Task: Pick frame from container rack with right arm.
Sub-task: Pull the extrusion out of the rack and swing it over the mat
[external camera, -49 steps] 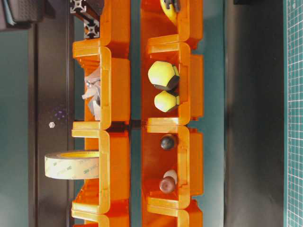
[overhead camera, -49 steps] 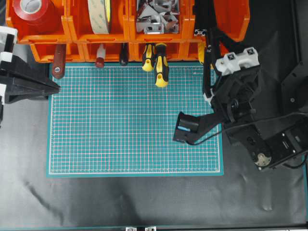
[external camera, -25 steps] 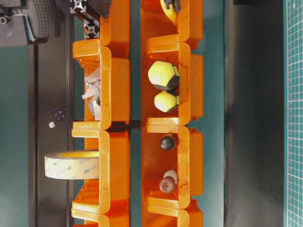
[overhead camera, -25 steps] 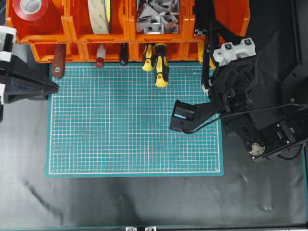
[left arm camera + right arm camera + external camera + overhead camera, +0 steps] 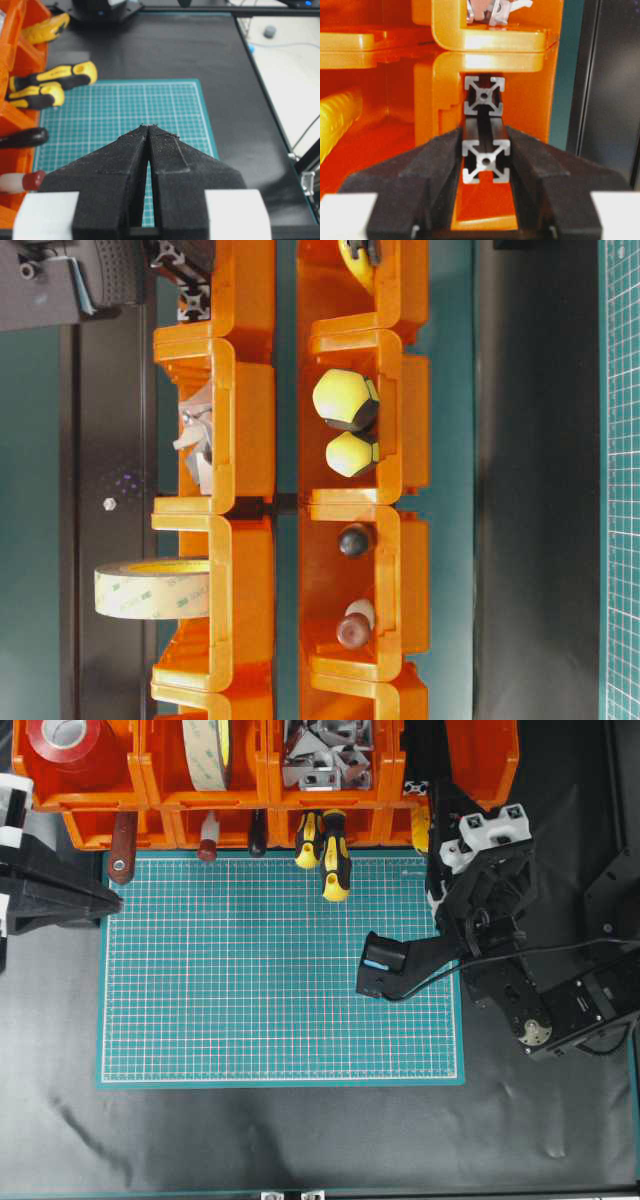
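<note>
The orange container rack [image 5: 155,795] runs along the far edge of the green mat. Two black frames with silvery cut ends lie stacked in its upper right bin. In the right wrist view the nearer frame [image 5: 486,161] sits between the black fingers [image 5: 432,165], which press on both its sides; the second frame [image 5: 484,95] lies behind it. My right gripper [image 5: 432,805] reaches into that bin, next to a frame end [image 5: 416,787]. Both cut ends also show in the table-level view [image 5: 193,302]. My left gripper [image 5: 149,126] is shut and empty over the mat's left edge [image 5: 115,903].
Red tape [image 5: 65,740], a tape roll [image 5: 205,750] and grey corner brackets [image 5: 325,755] fill the other upper bins. Yellow-black screwdrivers [image 5: 335,855] and other tool handles [image 5: 122,845] stick out of the lower bins over the green mat [image 5: 250,990].
My right gripper has pushed further into the rack and its fingers have come together around the frame end. The left arm has not moved.
</note>
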